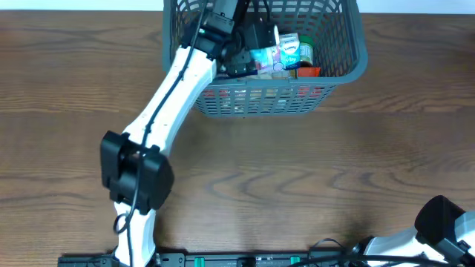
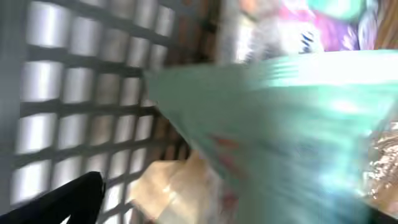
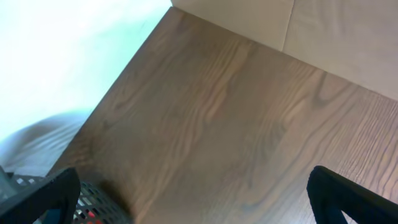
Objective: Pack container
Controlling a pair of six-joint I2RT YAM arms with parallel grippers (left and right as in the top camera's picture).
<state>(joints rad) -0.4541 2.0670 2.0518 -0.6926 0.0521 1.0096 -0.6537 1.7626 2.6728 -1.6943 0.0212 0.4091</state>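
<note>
The dark grey lattice container (image 1: 260, 100) stands at the table's far edge and holds several packets (image 1: 286, 55). My left arm reaches into it, with the left gripper (image 1: 249, 58) down among the packets. In the left wrist view a blurred teal packet (image 2: 298, 124) fills the frame in front of the lattice wall (image 2: 74, 93). Only one black finger (image 2: 68, 199) shows, far out at the lower left, and nothing is clamped against it. My right gripper (image 3: 193, 186) is open and empty above bare wood, with the container's corner (image 3: 93, 202) at its lower left.
The right arm (image 1: 445, 226) sits at the near right corner of the wooden table (image 1: 334, 170). The left arm's base (image 1: 133, 174) stands at the near left. A pale wall (image 3: 62, 56) lies beyond the table's far edge.
</note>
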